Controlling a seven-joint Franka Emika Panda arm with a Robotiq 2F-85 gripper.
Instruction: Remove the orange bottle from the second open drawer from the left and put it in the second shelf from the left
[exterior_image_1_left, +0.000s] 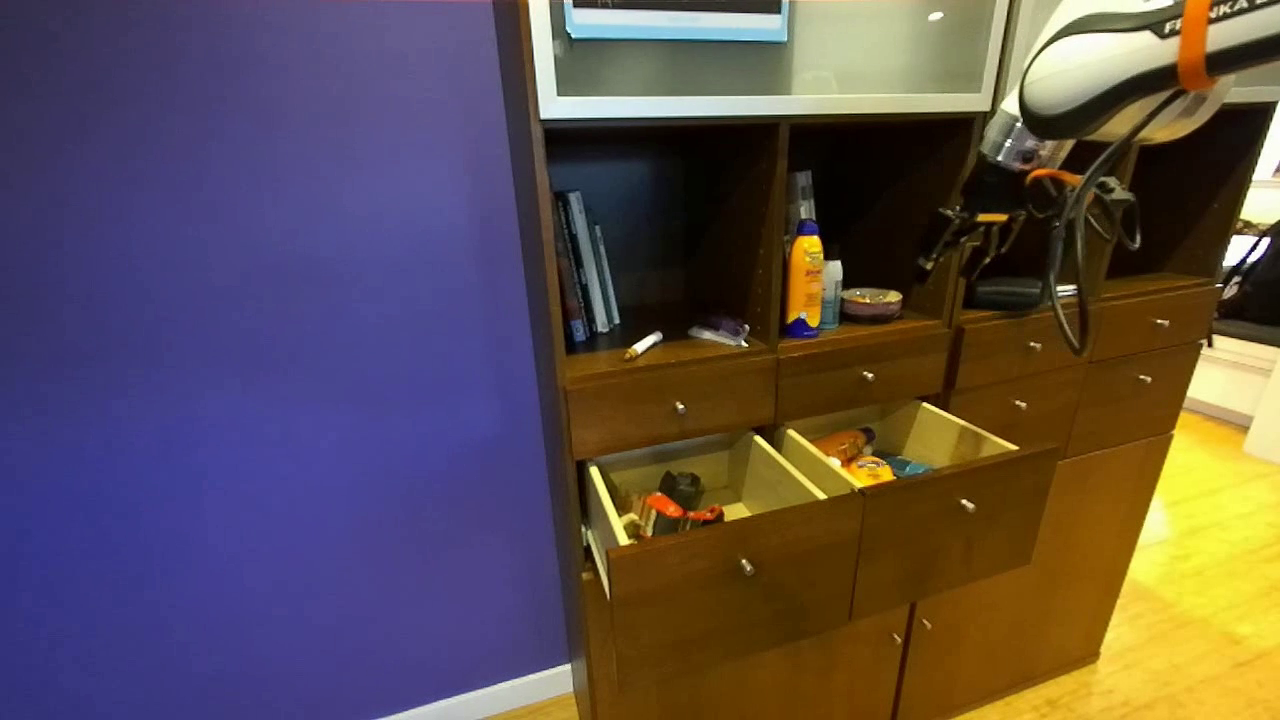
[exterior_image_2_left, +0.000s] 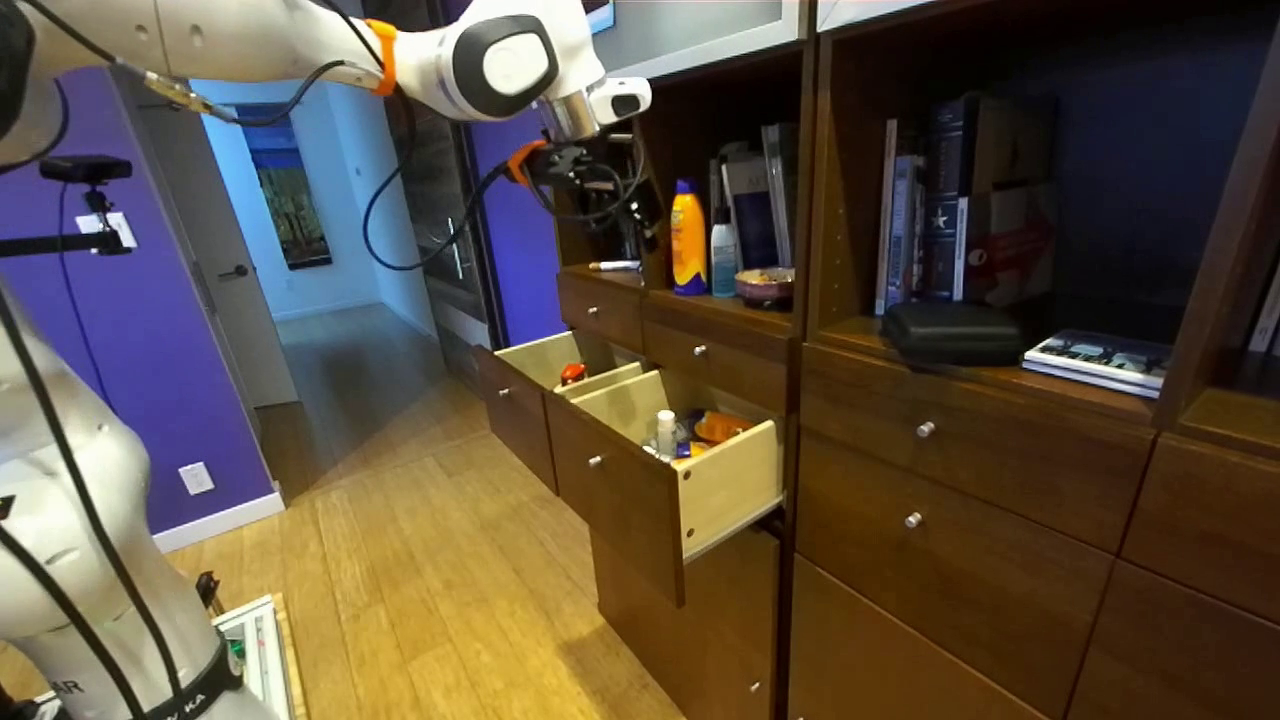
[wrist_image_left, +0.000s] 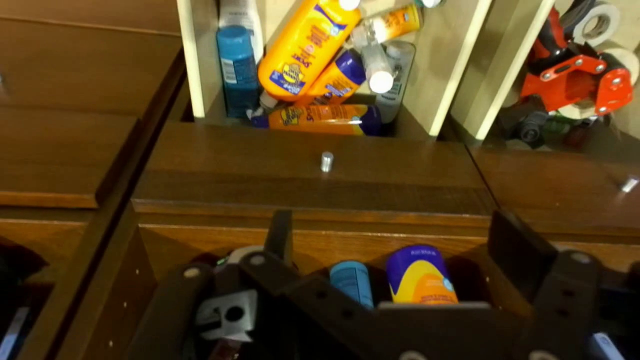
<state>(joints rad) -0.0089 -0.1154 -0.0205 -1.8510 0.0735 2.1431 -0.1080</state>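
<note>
Black two-finger gripper: fingers spread wide, grasping nothing, in midair.
Tall dark-brown wooden second shelf: the destination, at 10 o'clock from the gripper in an exterior view.
Pale-lined dark-brown wooden second drawer: pulled out at 6 o'clock there, a jumble inside.
Large bright-orange plastic bottle: uppermost in the second drawer in the wrist view, cap end toward 1 o'clock; if the task's bottle lies here, likely the easiest pick. Turning the wrist so the fingers sit at 10 and 4 o'clock, descending straight and clasping mid-body should lift it cleanly.
Upright orange bottle with purple cap: standing in the second shelf, at 9 o'clock from the gripper. Whether it is the one meant cannot be told; if so, placement appears finished and a smooth retreat suffices.
Slim bluish bottle: just beside it, at 3 o'clock in both exterior views; a sideways brush could topple it.
Small silver knob: on the closed dark-brown wooden drawer between shelf and second drawer, deserving a wide berth.
</note>
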